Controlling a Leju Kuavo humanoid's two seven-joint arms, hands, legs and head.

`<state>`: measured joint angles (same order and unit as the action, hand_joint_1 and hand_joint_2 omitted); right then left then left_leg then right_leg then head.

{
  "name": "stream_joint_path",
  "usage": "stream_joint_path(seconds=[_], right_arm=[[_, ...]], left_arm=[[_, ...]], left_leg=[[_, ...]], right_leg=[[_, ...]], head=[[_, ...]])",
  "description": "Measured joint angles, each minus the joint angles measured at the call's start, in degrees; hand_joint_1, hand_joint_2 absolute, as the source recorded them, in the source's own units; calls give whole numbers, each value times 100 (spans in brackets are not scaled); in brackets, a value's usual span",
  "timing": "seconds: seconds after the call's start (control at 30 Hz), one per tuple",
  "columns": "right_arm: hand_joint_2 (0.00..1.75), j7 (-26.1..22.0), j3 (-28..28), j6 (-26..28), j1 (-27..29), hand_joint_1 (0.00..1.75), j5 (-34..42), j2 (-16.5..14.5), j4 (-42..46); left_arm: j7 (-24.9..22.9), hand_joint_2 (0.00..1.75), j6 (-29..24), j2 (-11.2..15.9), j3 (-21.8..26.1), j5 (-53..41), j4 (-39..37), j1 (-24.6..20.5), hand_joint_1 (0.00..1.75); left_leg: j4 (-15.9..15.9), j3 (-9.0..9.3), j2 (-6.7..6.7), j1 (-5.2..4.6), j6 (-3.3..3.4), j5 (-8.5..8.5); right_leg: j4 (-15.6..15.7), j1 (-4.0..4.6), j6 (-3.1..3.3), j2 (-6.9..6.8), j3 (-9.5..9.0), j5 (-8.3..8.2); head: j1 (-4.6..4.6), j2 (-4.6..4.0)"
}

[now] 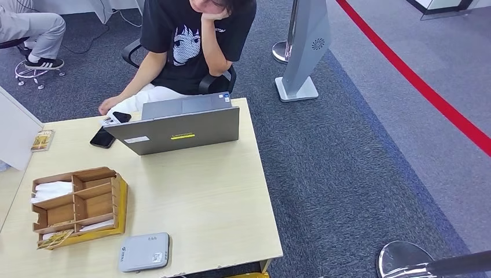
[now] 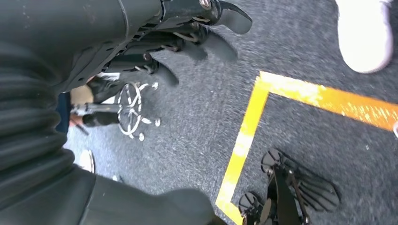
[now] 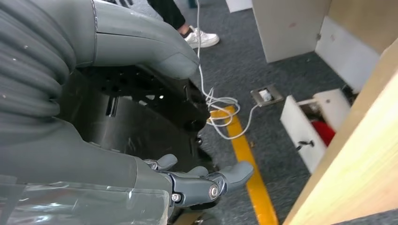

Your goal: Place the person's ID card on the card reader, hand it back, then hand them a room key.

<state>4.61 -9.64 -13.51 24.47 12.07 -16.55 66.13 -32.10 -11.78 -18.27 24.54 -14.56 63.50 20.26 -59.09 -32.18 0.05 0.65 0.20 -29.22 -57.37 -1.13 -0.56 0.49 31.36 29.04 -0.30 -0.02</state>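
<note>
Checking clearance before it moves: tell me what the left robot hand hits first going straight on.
Most likely the grey carpet: the left robot hand hangs open, fingers toward bare floor. Depth is unclear.

You will find almost nothing here that can actually be read. The grey card reader (image 1: 145, 252) at the near edge of the counter (image 1: 208, 197) carries a small logo and a short line of marks on its top, too small to make out. The laptop (image 1: 176, 130) lid has a yellow strip sticker and a white label, and a blue sticker sits at its far corner; their lettering is illegible. The person's black T-shirt (image 1: 194, 40) shows a white cartoon face print with no words you can read. The grey stand (image 1: 304, 49) on the floor bears a round swirl emblem, without text.
</note>
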Motion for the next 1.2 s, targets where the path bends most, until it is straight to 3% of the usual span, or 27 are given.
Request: stream_joint_path(seconds=[0.27,0.4,1.07,1.2], right_arm=[[175,-103,84,312,-363,0,-289,292,-936],[175,-173,176,467,-570,0,-422,474,-1403],[175,-407,679,1244,-1373,0,-1121,1410,-3651],[175,-438,736,1337,-1446,0,-1184,1503,-3886]], left_arm=[[744,175,271,393,-531,337,-886,-249,0],[1115,0,403,593,-794,507,-1330,-382,0],[2937,0,1064,1534,-1997,1334,-3335,-966,0],[3153,175,1134,1627,-2124,1434,-3550,-1026,0]], left_leg=[[0,0,0,-1,0,0],[0,1,0,-1,0,-1],[0,0,0,-1,0,-1],[0,0,0,-1,0,-1]], right_leg=[[0,-1,0,0,0,0],[0,-1,0,1,0,0],[0,0,0,0,1,1],[0,0,0,0,1,1]], head=[[0,0],[0,0],[-1,0],[0,0]])
